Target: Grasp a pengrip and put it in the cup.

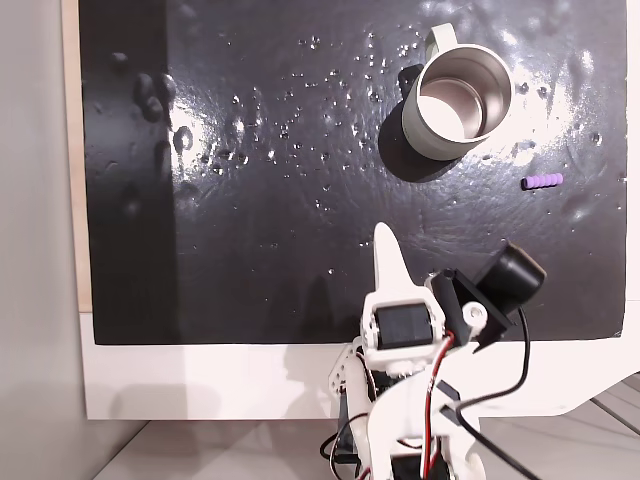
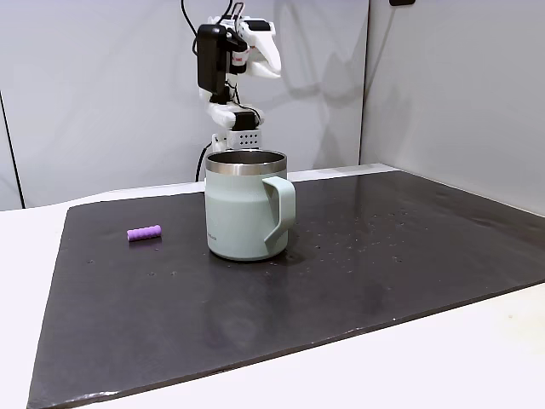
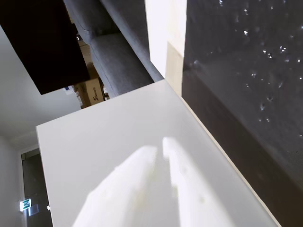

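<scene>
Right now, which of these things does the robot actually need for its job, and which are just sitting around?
For the job:
- pengrip, lying on the mat
- cup, upright, apart from the pengrip
- end effector, raised, fingers together

Just there:
- black mat
- white table
- water drops on the mat

In a fixed view, the arm base point(image 1: 400, 440) is cut off by the bottom edge. The black mat point(image 1: 250, 260) is cut off by the top edge. In the wrist view, the gripper point(image 3: 160, 147) is overexposed and blurred; its finger roots leave the frame at the bottom edge.
</scene>
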